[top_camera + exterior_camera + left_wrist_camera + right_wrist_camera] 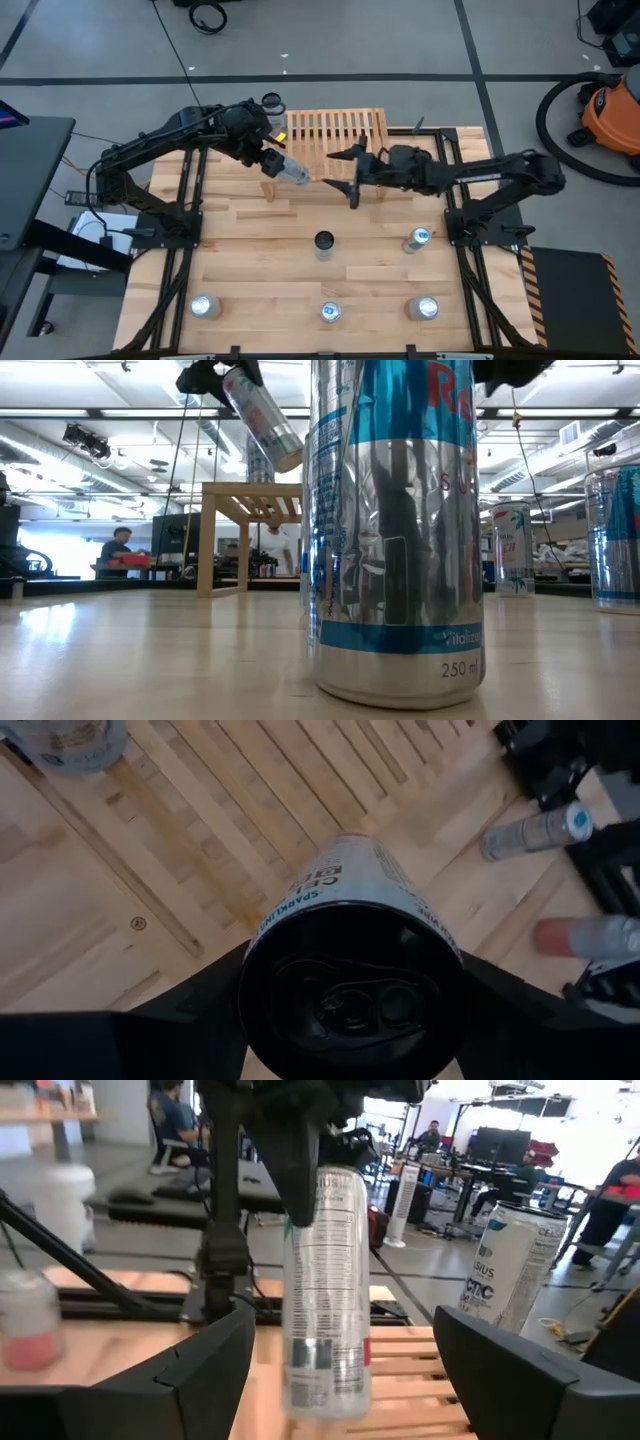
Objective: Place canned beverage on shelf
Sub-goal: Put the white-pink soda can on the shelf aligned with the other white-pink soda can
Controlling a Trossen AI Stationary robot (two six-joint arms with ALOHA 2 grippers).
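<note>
Overhead, table-level and two wrist cameras all share the shelf (335, 128).

Orange-black shop vac (610, 108) w/ black hose on grey floor, far right. Black coiled cable (209, 14) top centre. Seated person (120, 547) in bg room.

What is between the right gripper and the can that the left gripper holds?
Nothing: in the high view the right gripper stands open beside the held can, with only the slatted shelf below the gap. The left gripper grips it above the shelf edge.
</note>
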